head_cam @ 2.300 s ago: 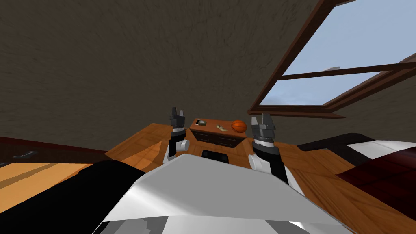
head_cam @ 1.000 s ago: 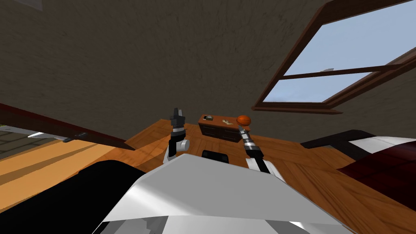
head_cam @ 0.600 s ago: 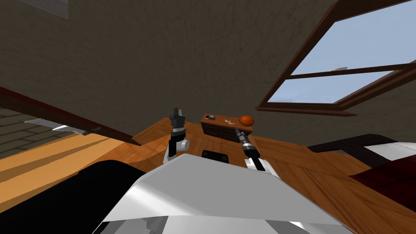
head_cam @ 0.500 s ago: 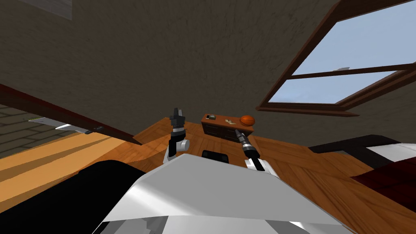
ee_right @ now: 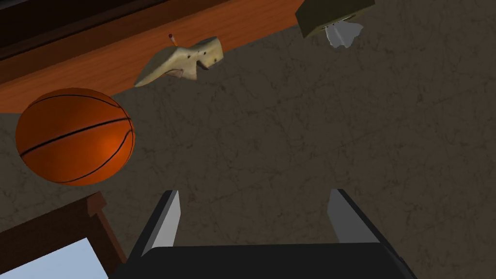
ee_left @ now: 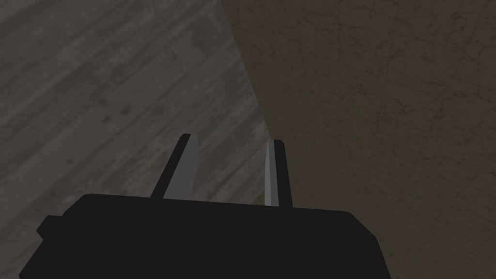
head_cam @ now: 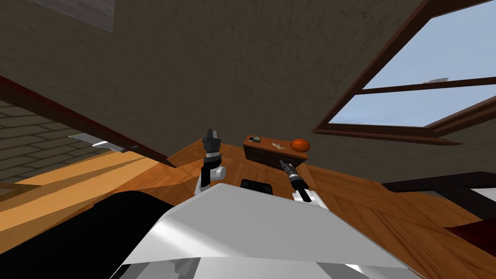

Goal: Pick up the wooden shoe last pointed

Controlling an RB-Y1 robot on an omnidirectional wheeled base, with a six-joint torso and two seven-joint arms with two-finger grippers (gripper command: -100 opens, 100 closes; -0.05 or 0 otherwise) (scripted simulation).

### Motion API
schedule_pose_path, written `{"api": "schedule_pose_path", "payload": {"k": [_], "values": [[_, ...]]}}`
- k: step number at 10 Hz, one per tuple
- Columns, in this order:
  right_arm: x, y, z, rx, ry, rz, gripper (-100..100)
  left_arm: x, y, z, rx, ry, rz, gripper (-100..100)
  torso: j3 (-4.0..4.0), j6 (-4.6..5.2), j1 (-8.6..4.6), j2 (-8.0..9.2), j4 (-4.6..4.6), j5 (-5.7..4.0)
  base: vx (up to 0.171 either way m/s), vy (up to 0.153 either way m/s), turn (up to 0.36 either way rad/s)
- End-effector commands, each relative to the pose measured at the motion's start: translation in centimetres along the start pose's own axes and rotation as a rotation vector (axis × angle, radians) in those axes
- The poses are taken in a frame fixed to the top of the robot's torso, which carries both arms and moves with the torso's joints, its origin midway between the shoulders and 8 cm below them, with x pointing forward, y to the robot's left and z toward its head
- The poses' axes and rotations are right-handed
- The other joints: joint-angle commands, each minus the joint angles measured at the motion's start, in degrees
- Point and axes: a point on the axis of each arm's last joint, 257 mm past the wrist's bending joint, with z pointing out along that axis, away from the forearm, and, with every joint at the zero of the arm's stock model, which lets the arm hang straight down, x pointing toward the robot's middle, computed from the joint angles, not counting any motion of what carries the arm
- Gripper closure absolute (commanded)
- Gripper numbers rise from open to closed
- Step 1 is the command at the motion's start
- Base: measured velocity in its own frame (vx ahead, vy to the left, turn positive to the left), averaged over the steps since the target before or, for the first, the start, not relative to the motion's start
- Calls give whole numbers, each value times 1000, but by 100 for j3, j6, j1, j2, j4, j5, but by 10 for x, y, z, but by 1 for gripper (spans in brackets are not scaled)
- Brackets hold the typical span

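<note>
Lying on the top of a low, dark brown wooden dresser [head_cam: 269, 155], the pale beige wooden shoe last [ee_right: 181, 60] with its pointed toe sits between a round orange basketball with black seams [ee_right: 75, 135] and a dark olive box with white tissue poking from it [ee_right: 334, 12]. Its pointed end is turned toward the basketball and its blunt heel toward the box, and it touches neither. A thin peg with a red tip shows just behind the last. In the head view the same row stands along the dresser top against the dark brown wall [head_cam: 218, 72]: the box [head_cam: 254, 140], the last [head_cam: 278, 145], then the ball [head_cam: 300, 145].

The right gripper [ee_right: 255, 193] is aimed toward the dresser with nothing between its two light grey fingers, which stand wide apart. The last lies well ahead of the fingertips, off the line of the gap, toward the finger on the basketball's side. In the head view this gripper [head_cam: 283, 164] hangs in front of the dresser, above the orange-brown wooden floor [head_cam: 145, 169].

The left gripper [head_cam: 210, 133] is raised upright on the robot's left, well apart from the dresser. Its wrist view shows the fingers [ee_left: 188, 164] parted by a narrower gap than the right pair, holding nothing.

A window with a dark brown frame [head_cam: 387, 133] sits in the wall to the right of the dresser.
</note>
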Motion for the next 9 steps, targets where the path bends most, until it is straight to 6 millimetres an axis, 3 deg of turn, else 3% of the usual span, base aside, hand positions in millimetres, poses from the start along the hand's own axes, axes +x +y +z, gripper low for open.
{"api": "schedule_pose_path", "payload": {"k": [1,2,9], "values": [[17,-18,1,35,42,-44,-100,0,0,0,0,0,0,0,0,0,0,0,0,0,-2,33,81],[33,-37,2,74,91,-129,-100,0,0,0,0,0,0,0,-2,2,-4,-4,-1,-1,9,39,145],[89,-116,-9,215,282,-393,-100,0,0,0,0,0,0,0,-9,0,-8,-16,-3,-1,16,28,129]]}}
